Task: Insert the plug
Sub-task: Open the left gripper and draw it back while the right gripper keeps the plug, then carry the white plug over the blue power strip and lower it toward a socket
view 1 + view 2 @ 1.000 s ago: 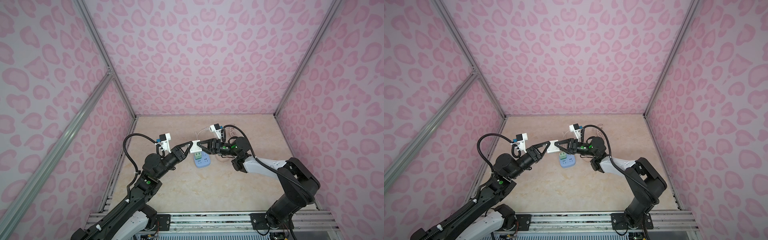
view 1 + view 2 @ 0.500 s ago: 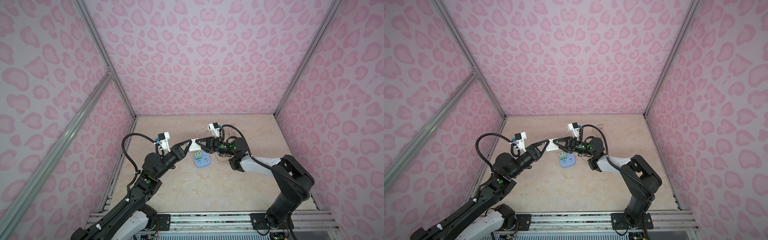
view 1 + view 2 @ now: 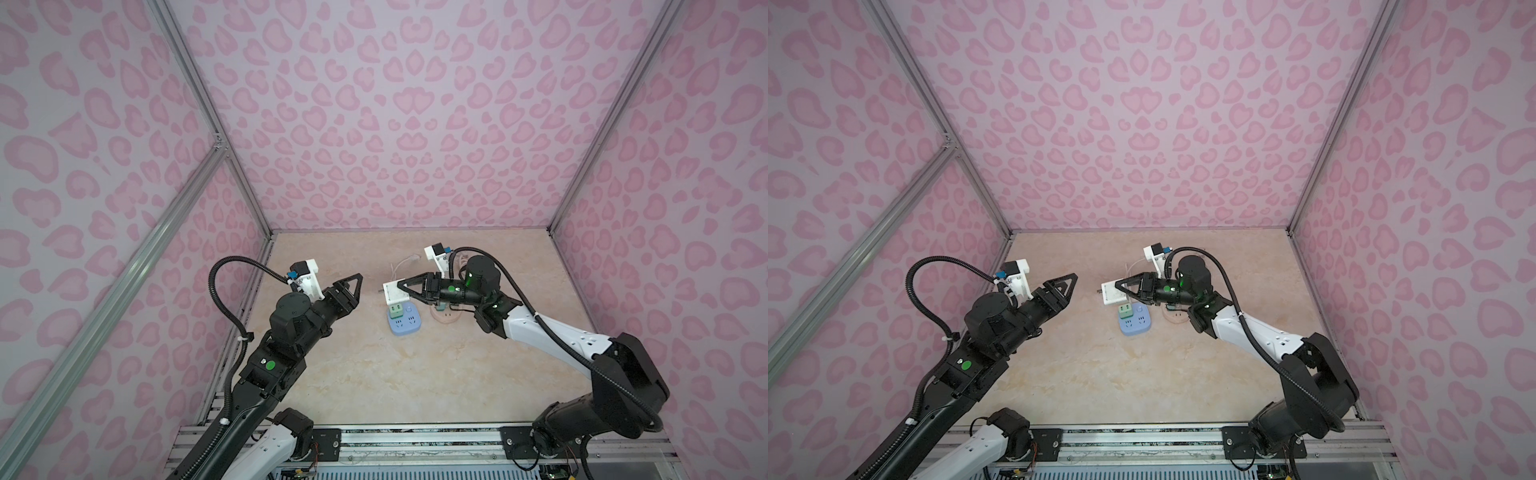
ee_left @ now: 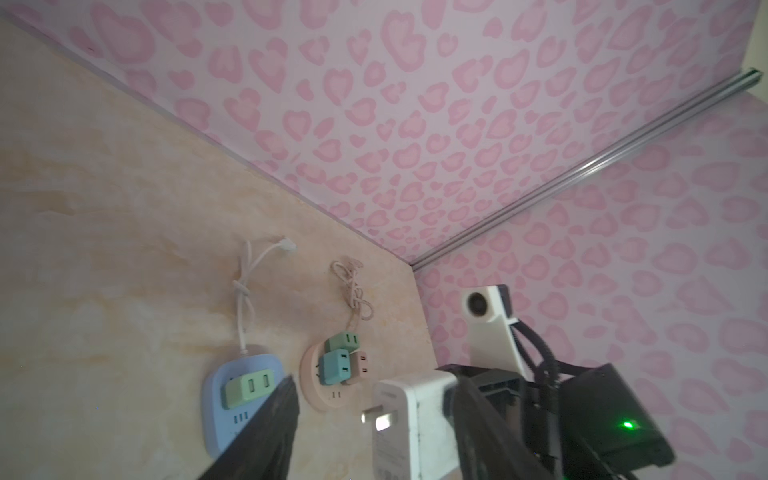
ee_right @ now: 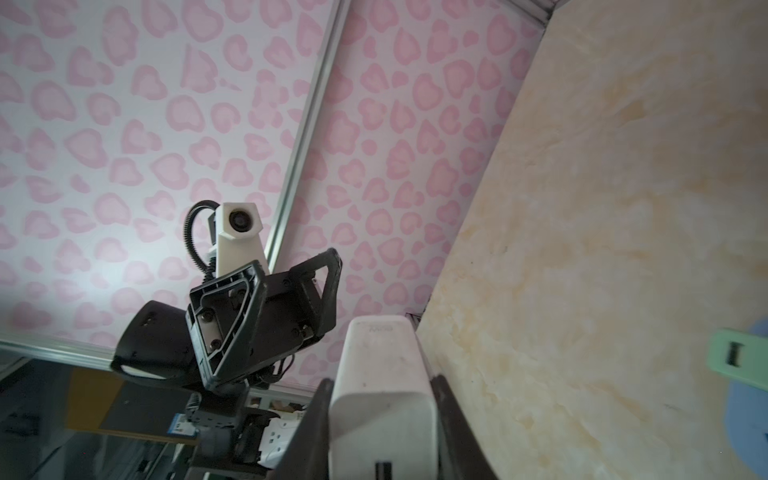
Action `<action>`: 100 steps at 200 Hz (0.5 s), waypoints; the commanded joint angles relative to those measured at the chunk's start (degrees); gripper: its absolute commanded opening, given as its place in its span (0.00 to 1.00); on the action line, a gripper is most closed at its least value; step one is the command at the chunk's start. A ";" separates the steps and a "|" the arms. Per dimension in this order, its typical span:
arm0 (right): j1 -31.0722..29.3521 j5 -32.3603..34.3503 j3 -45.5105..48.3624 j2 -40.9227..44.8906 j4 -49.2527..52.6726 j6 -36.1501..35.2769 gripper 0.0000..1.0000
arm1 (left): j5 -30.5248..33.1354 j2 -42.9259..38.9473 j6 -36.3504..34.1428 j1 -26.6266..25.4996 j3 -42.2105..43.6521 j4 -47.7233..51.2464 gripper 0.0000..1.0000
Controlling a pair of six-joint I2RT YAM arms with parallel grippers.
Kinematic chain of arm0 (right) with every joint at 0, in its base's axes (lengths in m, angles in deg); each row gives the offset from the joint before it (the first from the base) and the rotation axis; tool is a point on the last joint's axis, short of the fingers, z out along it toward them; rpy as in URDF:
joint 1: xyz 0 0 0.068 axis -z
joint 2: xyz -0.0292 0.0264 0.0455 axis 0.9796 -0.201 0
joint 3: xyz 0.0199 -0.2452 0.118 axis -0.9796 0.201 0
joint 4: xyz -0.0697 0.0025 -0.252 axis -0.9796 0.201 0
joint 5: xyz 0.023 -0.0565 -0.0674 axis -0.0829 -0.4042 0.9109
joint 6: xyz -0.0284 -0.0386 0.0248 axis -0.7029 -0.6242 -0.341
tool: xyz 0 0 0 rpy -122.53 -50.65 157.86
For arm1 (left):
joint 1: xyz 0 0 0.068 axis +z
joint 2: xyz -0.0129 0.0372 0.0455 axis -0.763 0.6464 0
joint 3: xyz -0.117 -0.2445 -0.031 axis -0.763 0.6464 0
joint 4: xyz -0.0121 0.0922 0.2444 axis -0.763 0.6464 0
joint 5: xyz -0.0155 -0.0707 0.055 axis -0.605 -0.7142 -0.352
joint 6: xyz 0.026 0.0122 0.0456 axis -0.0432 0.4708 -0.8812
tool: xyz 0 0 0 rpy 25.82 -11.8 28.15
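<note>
The right pincer (image 3: 406, 288) is clenched on the white plug (image 3: 391, 294), its fingers pressed against two opposite sides of the plug body, as the right wrist view shows close up. The plug is held clear of the marbled surface (image 3: 374, 374), its metal prongs (image 4: 372, 417) pointing sideways toward the other arm, close by the blue power strip (image 3: 406, 327), which lies flat with a light green adapter (image 3: 395, 309) seated in it. The left pincer (image 3: 355, 282) hangs apart from the plug with its fingers spread and nothing between them. Just beside the blue strip lies a round pink socket base (image 4: 322, 397) carrying teal, green and pink adapters, its cord knotted behind it.
</note>
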 commanded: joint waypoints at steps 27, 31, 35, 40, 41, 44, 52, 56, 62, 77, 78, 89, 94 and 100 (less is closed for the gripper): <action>-4.31 31.77 -19.11 -0.48 62.46 -33.86 0.00 | 11.39 -0.36 -7.90 0.19 -1.46 16.09 0.59; -4.52 33.28 -20.41 -1.01 64.33 -34.56 0.00 | 11.40 -0.27 -8.04 0.19 -1.44 16.47 0.59; -4.78 34.41 -21.71 -1.68 66.18 -35.13 0.00 | 11.47 -0.06 -8.14 0.19 -1.36 16.84 0.59; -4.96 35.49 -23.27 -2.66 68.28 -35.85 0.00 | 11.48 0.08 -8.17 0.19 -1.12 17.17 0.58; -4.97 35.69 -23.57 -2.85 68.68 -35.99 0.00 | 11.48 0.10 -8.16 0.19 -1.06 17.20 0.58; -5.10 36.29 -24.36 -3.46 69.83 -36.26 0.00 | 11.49 0.24 -8.08 0.19 -0.85 17.26 0.58; -5.54 37.69 -26.17 -4.87 72.21 -37.08 0.00 | 11.04 0.53 -7.81 0.19 -0.20 17.13 0.58; -5.60 38.17 -26.92 -5.58 73.18 -37.23 0.00 | 10.67 0.61 -7.65 0.19 0.27 16.90 0.58; -5.69 38.37 -27.95 -6.66 74.65 -37.28 0.00 | 10.01 0.66 -7.33 0.19 0.91 16.40 0.58; -5.83 38.45 -30.02 -9.57 77.96 -37.56 0.00 | 8.66 0.53 -6.67 0.19 2.80 14.86 0.57; -5.85 38.49 -30.99 -9.81 78.18 -37.60 0.00 | 8.62 0.50 -6.62 0.19 2.92 14.72 0.57; -6.10 39.55 -33.29 -11.64 80.23 -38.24 0.00 | 8.48 0.34 -6.12 0.19 4.20 13.76 0.57; -6.32 40.54 -33.68 -12.25 80.55 -38.34 0.00 | 8.49 0.23 -5.92 0.19 4.67 13.41 0.57; -6.46 41.10 -34.02 -12.88 80.72 -38.53 0.00 | 8.37 0.22 -5.78 0.17 5.05 13.01 0.57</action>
